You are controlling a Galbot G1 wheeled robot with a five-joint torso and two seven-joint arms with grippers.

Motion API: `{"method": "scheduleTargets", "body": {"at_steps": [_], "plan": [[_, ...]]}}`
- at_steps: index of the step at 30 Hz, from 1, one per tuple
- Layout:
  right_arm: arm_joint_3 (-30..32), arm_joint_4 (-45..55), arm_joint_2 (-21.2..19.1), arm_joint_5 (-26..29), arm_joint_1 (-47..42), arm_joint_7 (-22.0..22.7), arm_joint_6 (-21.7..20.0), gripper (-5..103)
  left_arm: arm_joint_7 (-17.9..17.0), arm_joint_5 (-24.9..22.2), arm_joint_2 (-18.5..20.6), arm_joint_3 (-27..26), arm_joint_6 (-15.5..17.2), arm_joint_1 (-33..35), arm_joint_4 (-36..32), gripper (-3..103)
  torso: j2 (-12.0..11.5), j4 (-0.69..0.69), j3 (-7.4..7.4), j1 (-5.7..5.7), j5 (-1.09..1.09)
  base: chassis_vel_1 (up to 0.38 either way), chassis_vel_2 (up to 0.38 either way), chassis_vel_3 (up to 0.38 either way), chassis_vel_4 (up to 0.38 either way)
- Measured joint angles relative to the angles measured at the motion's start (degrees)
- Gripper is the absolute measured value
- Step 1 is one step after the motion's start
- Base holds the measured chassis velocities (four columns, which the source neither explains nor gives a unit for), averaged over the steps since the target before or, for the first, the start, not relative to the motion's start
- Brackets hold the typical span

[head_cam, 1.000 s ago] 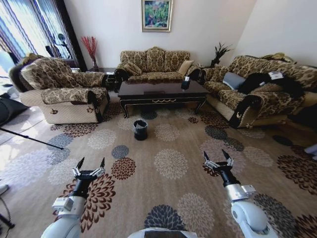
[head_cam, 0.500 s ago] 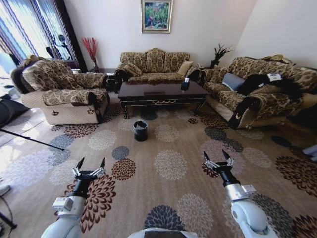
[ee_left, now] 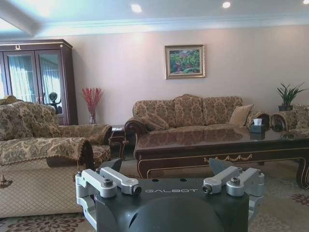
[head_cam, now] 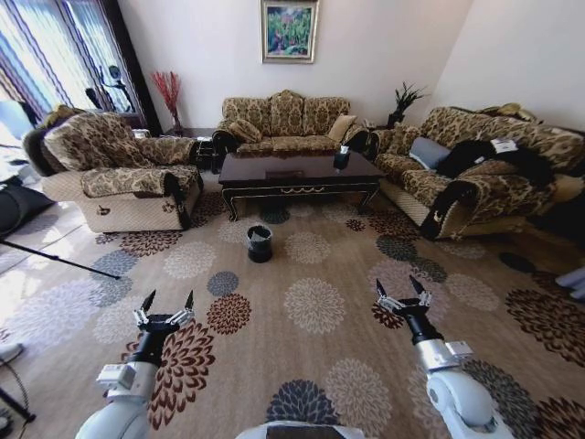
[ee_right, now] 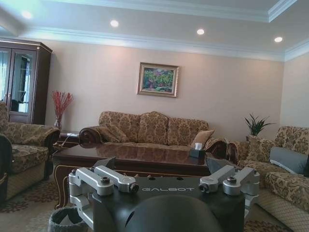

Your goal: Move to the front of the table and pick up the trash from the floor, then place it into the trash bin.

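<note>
Facing the living room from the patterned carpet [head_cam: 315, 302], the robot holds both arms low and forward: the left hand [head_cam: 168, 305] at about 7 o'clock in the head view and the right hand [head_cam: 399, 292] at about 5 o'clock, each with its fingers spread apart and grasping nothing. The table [head_cam: 297, 174] stands well ahead at 12 o'clock, ringed by patterned sofas, with a dark tissue box [head_cam: 342, 156] on its far right part. The trash bin [head_cam: 260, 243] sits on the carpet just in front of the table, toward 11 o'clock, well apart from both hands. I cannot make out the trash on the floor.
</note>
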Motion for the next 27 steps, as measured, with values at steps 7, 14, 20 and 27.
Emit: {"method": "scheduleTargets", "body": {"at_steps": [7,14,20,27], "plan": [[0.0,0.0,0.0,0.0,0.0,0.0,0.0,100,0.0,0.0,0.0,0.0,0.0,0.0,0.0,100,1.8,0.00,0.99,0.82,0.00,0.000,0.000,0.000,0.000],[0.0,0.0,0.0,0.0,0.0,0.0,0.0,100,0.0,0.0,0.0,0.0,0.0,0.0,0.0,100,2.7,0.00,1.51,1.17,0.00,0.000,0.000,0.000,0.000],[0.0,0.0,0.0,0.0,0.0,0.0,0.0,100,0.0,0.0,0.0,0.0,0.0,0.0,0.0,100,2.6,0.00,1.48,1.15,0.00,0.000,0.000,0.000,0.000],[0.0,0.0,0.0,0.0,0.0,0.0,0.0,100,0.0,0.0,0.0,0.0,0.0,0.0,0.0,100,2.4,0.00,1.36,1.05,0.00,0.000,0.000,0.000,0.000]]}}
